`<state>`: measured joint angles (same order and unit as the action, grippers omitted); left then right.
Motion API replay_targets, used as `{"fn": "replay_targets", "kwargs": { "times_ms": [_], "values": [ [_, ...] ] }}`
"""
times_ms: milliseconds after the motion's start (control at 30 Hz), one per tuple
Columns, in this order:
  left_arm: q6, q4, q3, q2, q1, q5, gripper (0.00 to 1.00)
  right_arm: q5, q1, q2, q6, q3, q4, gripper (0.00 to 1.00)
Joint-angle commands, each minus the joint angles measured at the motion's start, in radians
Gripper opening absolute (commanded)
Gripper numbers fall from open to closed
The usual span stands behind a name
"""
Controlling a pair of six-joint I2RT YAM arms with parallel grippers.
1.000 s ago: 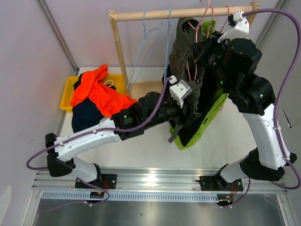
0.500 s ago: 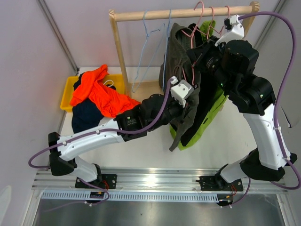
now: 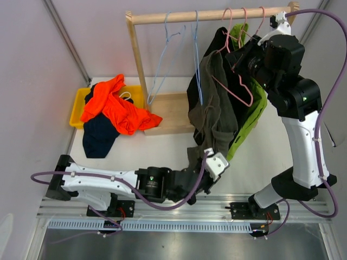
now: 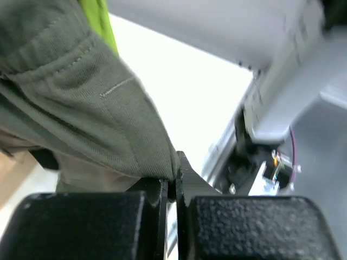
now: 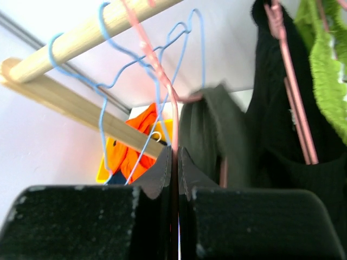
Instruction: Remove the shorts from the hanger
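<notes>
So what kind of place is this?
Probably a robot lab cell, not a home: left arm and right arm bolted to a metal rail, bare partition walls, a small wooden rack staged on a white table.

Top external: mounted high above and behind the arm bases, looking down and away, far enough back to take in everything from the yellow bin (image 3: 76,112) at the left to the wooden rail (image 3: 211,16) along the far side.

Left wrist: very close and low by the near edge, peering along the left gripper (image 4: 171,189), pinched on the olive-grey shorts (image 4: 81,103), rightward across the white table (image 4: 190,92).

Right wrist: close too, tilted slightly down and leftward past the right gripper (image 5: 174,162), clamped on the pink hanger (image 5: 162,86).

Shared by all three: the olive-grey shorts. Shared by top and right wrist: rail, orange shorts (image 5: 127,154).
</notes>
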<state>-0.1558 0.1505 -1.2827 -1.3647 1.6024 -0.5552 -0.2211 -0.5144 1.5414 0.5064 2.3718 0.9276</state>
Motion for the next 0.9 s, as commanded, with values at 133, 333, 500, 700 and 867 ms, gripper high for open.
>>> {"fn": "replay_targets", "kwargs": {
  "times_ms": [133,333,500,700,867],
  "values": [
    [-0.093,0.001,0.046,-0.005,0.060,-0.110,0.00,0.045,0.048,-0.023,0.041,0.009,-0.122,0.00],
    [-0.094,0.063,-0.069,-0.075,-0.085,-0.135,0.00,0.101,0.050,-0.154,0.095,-0.150,-0.079,0.00],
    [-0.061,0.118,-0.255,-0.161,-0.266,-0.104,0.00,0.149,0.048,-0.296,0.149,-0.328,-0.046,0.00],
    [-0.039,0.239,-0.379,-0.200,-0.267,-0.144,0.00,0.132,0.048,-0.333,0.138,-0.297,0.000,0.00],
    [-0.265,0.514,-0.310,-0.094,-0.101,-0.322,0.00,0.120,0.051,-0.189,0.063,-0.059,0.020,0.00]
  ]
}}
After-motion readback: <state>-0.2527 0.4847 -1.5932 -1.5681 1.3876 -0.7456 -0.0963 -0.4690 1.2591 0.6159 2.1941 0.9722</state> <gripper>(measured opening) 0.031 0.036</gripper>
